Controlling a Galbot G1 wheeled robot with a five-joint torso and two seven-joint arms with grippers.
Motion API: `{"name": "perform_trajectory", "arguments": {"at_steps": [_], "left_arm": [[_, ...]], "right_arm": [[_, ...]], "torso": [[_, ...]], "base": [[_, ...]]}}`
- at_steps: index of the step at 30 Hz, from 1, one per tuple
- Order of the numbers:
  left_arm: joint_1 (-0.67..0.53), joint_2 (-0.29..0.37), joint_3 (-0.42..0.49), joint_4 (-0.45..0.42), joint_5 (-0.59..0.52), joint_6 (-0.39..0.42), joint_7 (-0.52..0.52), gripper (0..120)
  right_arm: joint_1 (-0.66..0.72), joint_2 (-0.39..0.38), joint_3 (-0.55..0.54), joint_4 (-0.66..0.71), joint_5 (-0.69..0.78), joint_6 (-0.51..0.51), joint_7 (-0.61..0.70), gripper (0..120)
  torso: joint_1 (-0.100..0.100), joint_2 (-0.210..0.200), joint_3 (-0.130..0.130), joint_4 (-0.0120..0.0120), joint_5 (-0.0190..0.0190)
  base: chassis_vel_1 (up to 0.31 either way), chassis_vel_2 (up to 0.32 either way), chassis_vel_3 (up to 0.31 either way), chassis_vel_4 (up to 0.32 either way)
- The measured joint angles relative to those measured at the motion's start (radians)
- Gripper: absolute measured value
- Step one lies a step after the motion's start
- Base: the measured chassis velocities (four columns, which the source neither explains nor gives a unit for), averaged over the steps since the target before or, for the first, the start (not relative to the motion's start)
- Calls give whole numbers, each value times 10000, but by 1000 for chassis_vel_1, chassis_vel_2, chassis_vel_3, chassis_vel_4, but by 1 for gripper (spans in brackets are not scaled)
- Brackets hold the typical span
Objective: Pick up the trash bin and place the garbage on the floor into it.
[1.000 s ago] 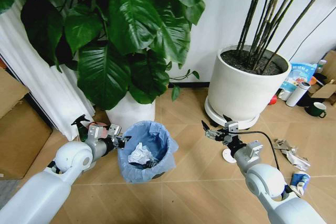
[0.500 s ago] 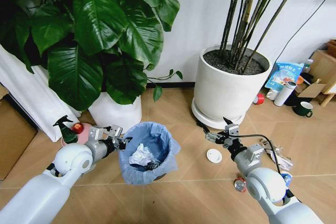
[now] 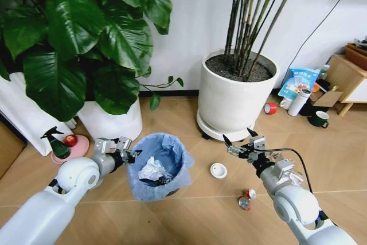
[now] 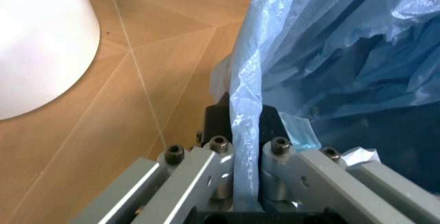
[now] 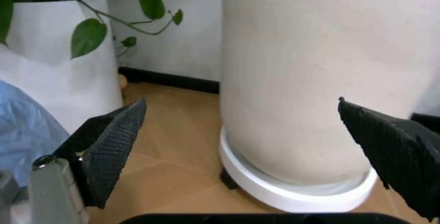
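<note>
- A green spray bottle (image 3: 54, 143) and a red ball (image 3: 70, 140) are seen on a pink dish at the left edge of the wooden floor (image 3: 183, 113), beside a white plant pot (image 3: 112, 123) holding a broad-leaved plant.
- The left gripper (image 3: 125, 152) is held low at the left side of the trash bin (image 3: 159, 166); in the left wrist view its fingers (image 4: 199, 165) are closed tight on the bin's rim, with the ruffled light-blue bag (image 4: 330, 54) pinched between them.
- The trash bin is found in the near middle of the floor, just in front of the broad-leaved plant's pot; a crumpled white tissue (image 3: 152, 168) is lying inside it.
- A white round lid (image 3: 218, 170) is lying flat on the floor between the bin and the right arm, in front of a large white pot (image 3: 232, 98) on a wheeled base.
- The right gripper (image 3: 239, 144) is held above the floor near that lid, its dark fingers spread wide apart and nothing held between them; in the right wrist view the large pot (image 5: 309, 80) is faced.
- A crushed red-silver can (image 3: 246, 198) is lying on the floor beside the right forearm.
- A red tape roll (image 3: 270, 108), a white cylinder, an upright blue snack bag (image 3: 298, 82) and a dark green mug (image 3: 318, 119) are gathered toward the floor's far right edge.
</note>
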Motion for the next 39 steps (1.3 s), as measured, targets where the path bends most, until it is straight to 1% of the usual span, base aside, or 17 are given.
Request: {"name": "perform_trajectory", "arguments": {"at_steps": [7, 21, 28, 32, 36, 39], "left_arm": [[177, 115, -434, 154, 29, -31, 119, 0], [317, 45, -790, 286, 112, -53, 158, 0], [336, 53, -831, 291, 94, -53, 164, 0], [431, 122, -1040, 372, 95, -53, 209, 0], [572, 212, -1416, 473, 110, -55, 326, 0], [606, 263, -1520, 470, 103, -58, 365, 0]], "right_arm": [[-70, -22, 216, 37, 9, 41, -36, 100], [-188, -38, 497, 49, 40, 129, -134, 100], [-286, -34, 647, 6, 23, 243, -276, 100], [-464, -168, 947, -168, 69, 292, -720, 100], [-851, -530, 1384, -938, 88, 566, -1986, 100], [-1057, -662, 1375, -1335, 115, 717, -2289, 100]], "torso": [[0, 0, 0, 3, 1], [0, 0, 0, 2, 1], [1, 0, 1, 0, 0], [1, 0, 0, 2, -1], [1, 0, 1, 4, -1], [1, 0, 0, 3, 1]], "base": [[-133, -117, 136, 117], [-129, -138, 125, 126], [-95, -66, 80, 77], [0, 0, 0, 0], [14, 9, -8, -5], [0, 0, 0, 0]]}}
